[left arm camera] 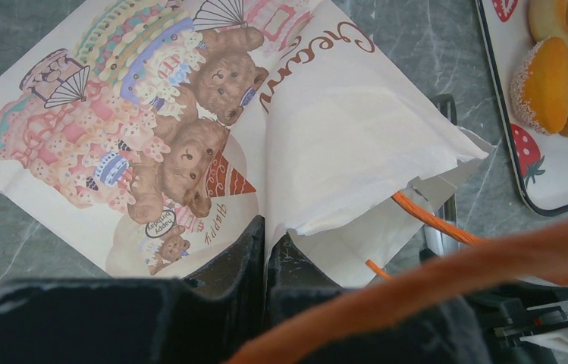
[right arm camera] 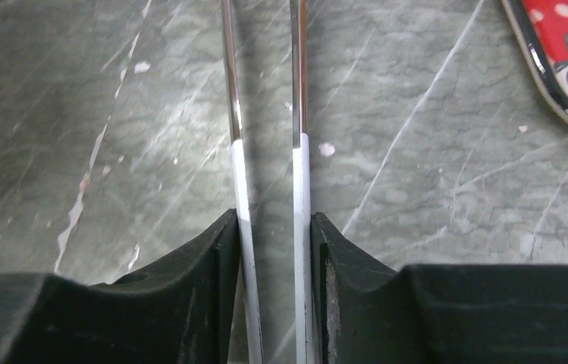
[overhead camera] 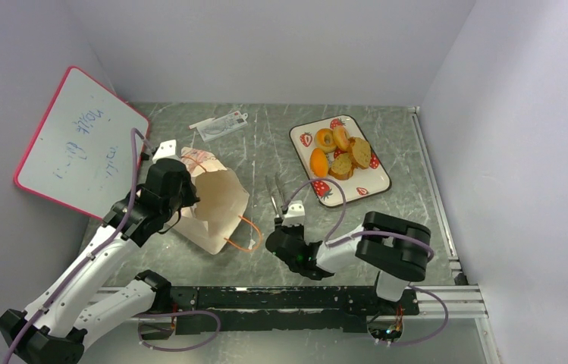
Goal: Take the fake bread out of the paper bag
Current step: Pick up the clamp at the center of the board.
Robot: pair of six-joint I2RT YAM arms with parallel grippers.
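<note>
The left pincer (left arm camera: 267, 241) is closed on the open edge of the paper bag (overhead camera: 216, 201), which rests on the counter (overhead camera: 265, 144). The right pincer (right arm camera: 271, 221) grips metal tongs (right arm camera: 296, 174). The fake bread (overhead camera: 339, 152) lies on the strawberry tray (overhead camera: 350, 186), well apart from the bag.

Paper bag (overhead camera: 220, 203) lying on table, left gripper (overhead camera: 188, 191) at its left edge, fake bread (overhead camera: 340, 152) on strawberry tray (overhead camera: 358, 184), right gripper (overhead camera: 289, 215) holding tongs (overhead camera: 274, 196)

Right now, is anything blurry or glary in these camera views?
Left wrist: the orange cord handle smears out of focus near the lens, the paper bag print is sharp. Right wrist: the tongs catch a bright sheen. Top external: even light, soft shadows.
</note>
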